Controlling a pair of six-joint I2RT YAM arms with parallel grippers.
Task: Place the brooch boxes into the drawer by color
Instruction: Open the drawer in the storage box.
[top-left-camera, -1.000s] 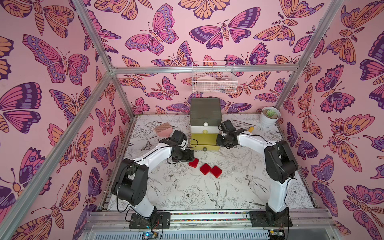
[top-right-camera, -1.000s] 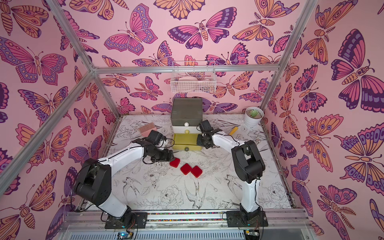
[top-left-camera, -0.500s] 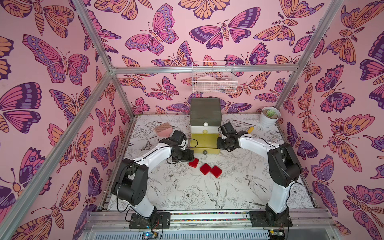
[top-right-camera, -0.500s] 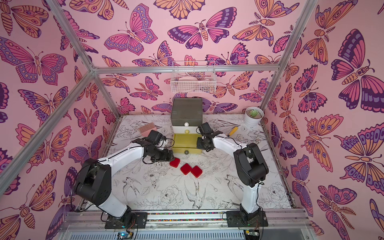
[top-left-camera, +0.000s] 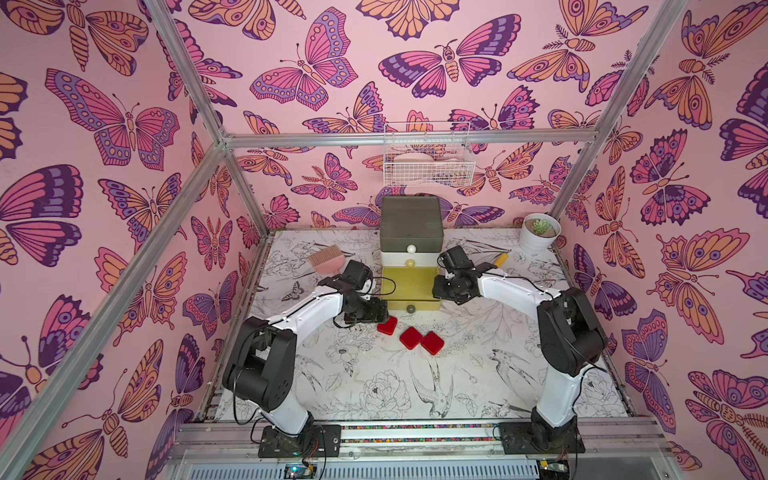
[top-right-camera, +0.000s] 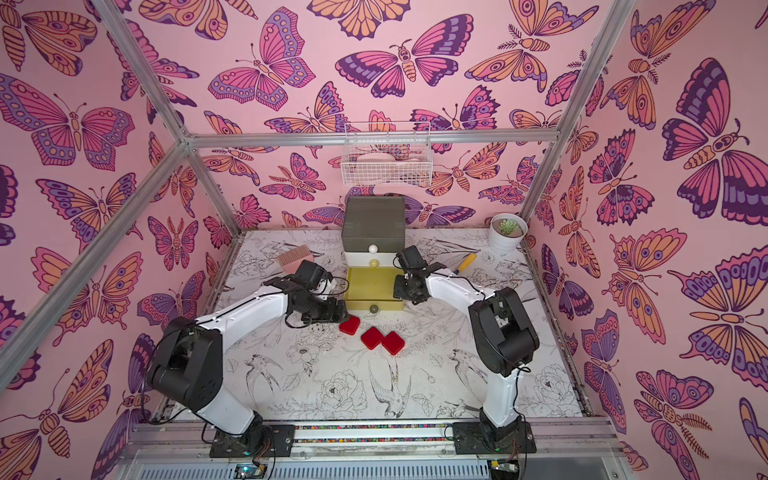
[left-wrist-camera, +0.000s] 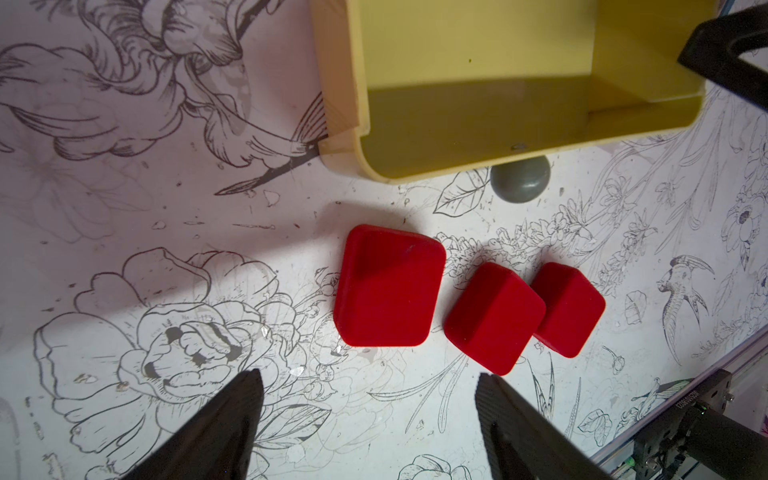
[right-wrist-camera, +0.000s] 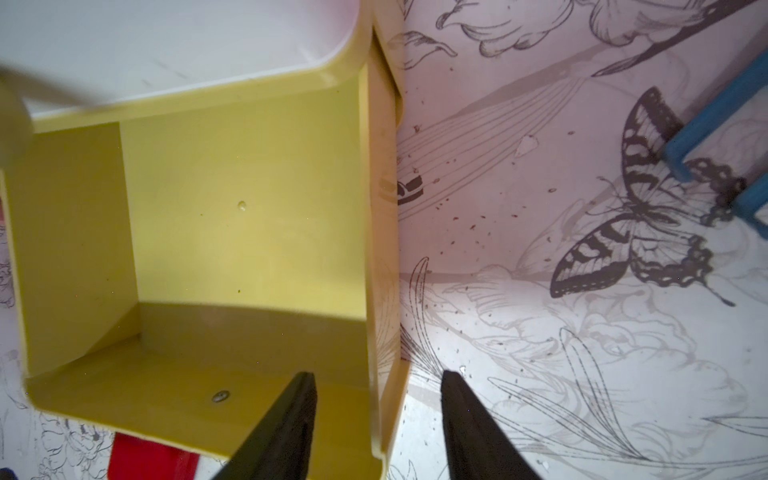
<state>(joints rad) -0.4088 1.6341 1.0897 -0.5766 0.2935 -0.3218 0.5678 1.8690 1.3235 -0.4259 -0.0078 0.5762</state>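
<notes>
Before the open yellow drawer (top-left-camera: 409, 282), three red brooch boxes (top-left-camera: 410, 337) lie on the table (top-left-camera: 374, 395), closest to our left arm.
We see the nearest red box (left-wrist-camera: 388, 286) straight ahead of our left gripper (left-wrist-camera: 365, 378), between it and the drawer front; those jaws are spread and empty. Our right gripper (right-wrist-camera: 376, 378), also spread, straddles the drawer's side wall and holds nothing.

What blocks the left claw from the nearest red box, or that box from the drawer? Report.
Nothing visible: bare tabletop separates the open left claw from the nearest red velvety box, and the open yellow plastic drawer is empty.
</notes>
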